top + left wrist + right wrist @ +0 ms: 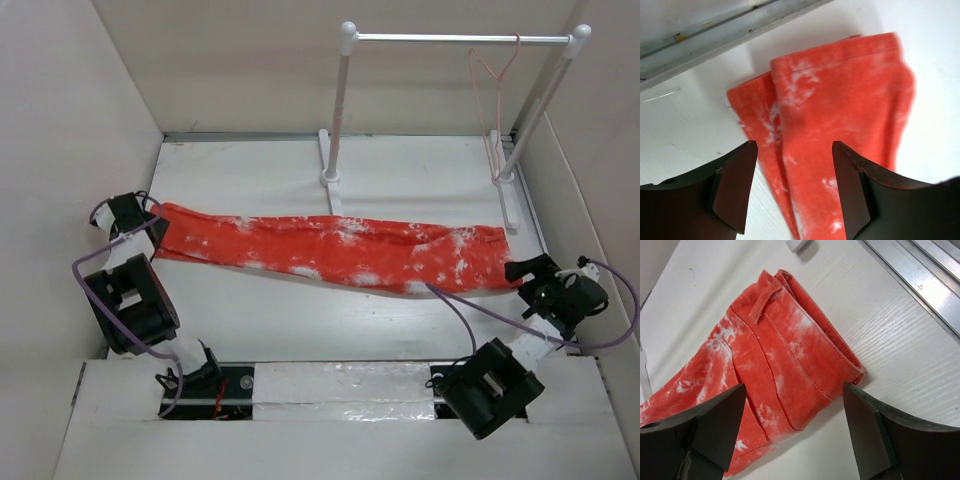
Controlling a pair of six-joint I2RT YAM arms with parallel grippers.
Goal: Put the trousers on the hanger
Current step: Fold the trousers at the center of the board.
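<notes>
Nearest the lens in the left wrist view, the left gripper [793, 146] shows two dark jaws standing well apart. We see cloth between them, but it lies flat on the table [300, 320] underneath, so the gripper holds nothing. The right gripper [794, 387] is spread wider in its own view and likewise grips nothing.

The trousers [340, 250] lie on the table in front of both arms, stretched into one long band. We read their long axis from the overhead view: it runs left to right, with the left end a little farther from the arm bases than the right. Only the wrist views tell us which end is which. The left one shows the leg hems [840, 50], one leg partly overlapping the other. The right one shows the waistband with a belt loop [762, 302]. The waist therefore points toward the right arm and the legs toward the left.

Only the overhead view shows the hanger [493, 95]. It hangs by its hook near the right end of the white rail [450, 39], beyond the trousers and apart from them.
</notes>
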